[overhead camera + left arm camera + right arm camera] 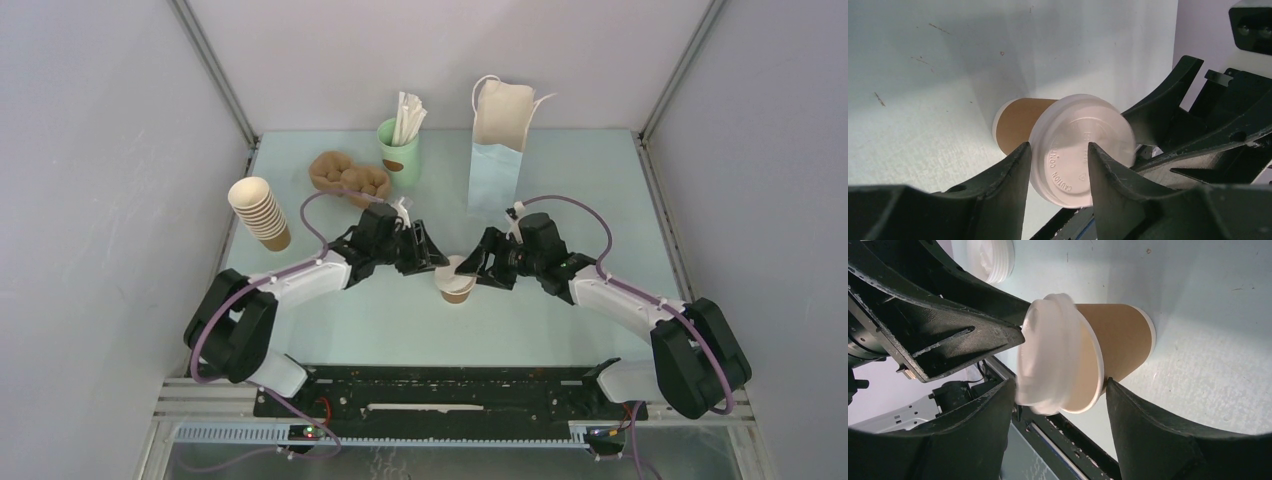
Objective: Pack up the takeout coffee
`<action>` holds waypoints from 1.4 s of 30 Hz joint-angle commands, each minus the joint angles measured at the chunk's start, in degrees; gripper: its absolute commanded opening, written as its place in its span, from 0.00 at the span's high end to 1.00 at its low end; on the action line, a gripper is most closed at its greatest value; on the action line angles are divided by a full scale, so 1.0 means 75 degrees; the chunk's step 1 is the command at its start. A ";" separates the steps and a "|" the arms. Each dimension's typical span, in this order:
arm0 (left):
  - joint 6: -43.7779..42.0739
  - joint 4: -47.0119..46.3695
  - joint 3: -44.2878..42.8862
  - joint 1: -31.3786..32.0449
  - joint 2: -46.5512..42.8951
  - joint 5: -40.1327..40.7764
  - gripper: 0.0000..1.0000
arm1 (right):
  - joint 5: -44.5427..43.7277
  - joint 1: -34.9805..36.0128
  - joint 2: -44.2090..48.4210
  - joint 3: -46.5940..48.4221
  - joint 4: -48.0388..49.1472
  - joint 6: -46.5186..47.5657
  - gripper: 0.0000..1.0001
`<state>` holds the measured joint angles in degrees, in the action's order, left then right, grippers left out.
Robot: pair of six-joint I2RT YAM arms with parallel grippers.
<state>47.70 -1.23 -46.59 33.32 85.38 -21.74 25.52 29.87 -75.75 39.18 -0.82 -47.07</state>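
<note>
The takeout coffee cup (456, 293) is a small brown paper cup standing on the table between my two grippers. Its white lid (458, 273) sits tilted on the rim, not seated flat. My left gripper (437, 262) is slightly open with its fingertips (1023, 155) against the lid's top (1073, 150); the brown cup wall (1015, 125) shows behind. My right gripper (474, 272) is open, its jaws either side of the cup (1120, 340) and blurred lid (1045, 355), with the cup just beyond the tips. One right finger (1118, 400) is near the rim.
A tall paper bag (497, 150) with white handles stands open at the back. A mint-green cup with white sticks (400, 150), a brown pulp carrier (348, 177) and an upright stack of brown cups (262, 213) are at the back left. Spare white lids (990, 260) lie behind.
</note>
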 commanded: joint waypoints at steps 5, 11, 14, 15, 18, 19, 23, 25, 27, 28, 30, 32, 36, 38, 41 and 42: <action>-0.0142 0.0223 -0.0139 0.0280 -0.0560 0.0274 0.50 | -0.0131 0.0119 0.0076 0.0307 0.0225 -0.0126 0.30; -0.0276 0.0587 -0.0186 0.0338 -0.0785 0.0485 0.50 | -0.0182 0.0146 0.0172 0.0307 -0.0165 0.0002 0.24; -0.0313 0.0655 -0.0221 0.0350 -0.0754 0.0520 0.48 | -0.0287 0.0165 0.0208 0.0307 -0.0273 0.0041 0.21; -0.0324 0.0664 -0.0228 0.0350 -0.0731 0.0524 0.47 | -0.0280 0.0166 0.0190 0.0307 -0.0246 0.0036 0.20; -0.0335 0.0735 -0.0217 0.0350 -0.0696 0.0587 0.43 | -0.0269 0.0187 0.0089 0.0437 -0.0347 0.0086 0.20; -0.0337 0.0749 -0.0196 0.0350 -0.0723 0.0627 0.43 | -0.0279 0.0199 0.0050 0.0511 -0.0381 0.0116 0.20; -0.0415 0.0853 -0.0139 0.0350 -0.0804 0.0788 0.43 | -0.0310 0.0213 0.0033 0.0567 -0.0353 0.0149 0.25; -0.0435 0.0877 -0.0119 0.0350 -0.0824 0.0830 0.44 | -0.0297 0.0213 -0.0014 0.0602 -0.0362 0.0157 0.26; -0.0441 0.0875 -0.0122 0.0350 -0.0810 0.0820 0.44 | -0.0323 0.0225 -0.0084 0.0718 -0.0514 0.0245 0.25; -0.0442 0.0869 -0.0132 0.0350 -0.0795 0.0807 0.45 | -0.0362 0.0225 -0.0119 0.0782 -0.0626 0.0304 0.24; -0.0431 0.0868 -0.0157 0.0344 -0.0769 0.0781 0.45 | -0.0497 0.0250 -0.0111 0.0849 -0.0808 0.0402 0.24; -0.0431 0.0867 -0.0183 0.0350 -0.0785 0.0749 0.46 | -0.0637 0.0260 -0.0046 0.0859 -0.0975 0.0462 0.26; -0.0451 0.0862 -0.0187 0.0344 -0.0826 0.0731 0.48 | -0.0561 0.0282 -0.0088 0.0858 -0.1030 0.0469 0.33; -0.0457 0.0867 -0.0181 0.0340 -0.0806 0.0719 0.48 | -0.0543 0.0305 -0.0117 0.0858 -0.0996 0.0445 0.34; -0.0454 0.0866 -0.0152 0.0367 -0.0801 0.0734 0.50 | -0.0548 0.0327 -0.0131 0.0858 -0.0935 0.0411 0.33; -0.0460 0.0868 -0.0133 0.0373 -0.0802 0.0754 0.51 | -0.0573 0.0334 -0.0122 0.0858 -0.0934 0.0407 0.34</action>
<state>45.87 5.50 -46.61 35.79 81.52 -16.67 22.11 31.70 -76.38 43.68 -8.14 -44.84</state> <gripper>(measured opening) 0.504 0.669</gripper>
